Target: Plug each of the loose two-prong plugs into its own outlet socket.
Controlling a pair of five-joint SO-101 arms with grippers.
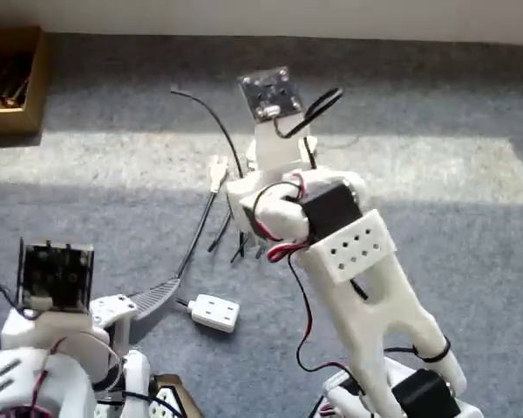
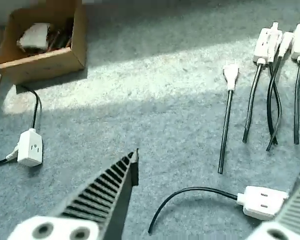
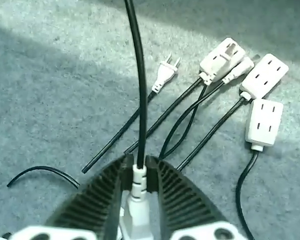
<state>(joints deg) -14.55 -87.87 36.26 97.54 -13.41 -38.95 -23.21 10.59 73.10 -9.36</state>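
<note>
The right tool [image 3: 137, 161] is gripping a white plug [image 3: 134, 200] by its neck. Prongs are hidden, so line them up slowly with the slots of a free socket [image 3: 263, 121] nearby.

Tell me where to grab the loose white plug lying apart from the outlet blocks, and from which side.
Probably the plug body, behind the prongs, pinched across its narrow sides from straight above. It lies flat on the carpet, prongs pointing away from its cord, so that keeps them free.
</note>
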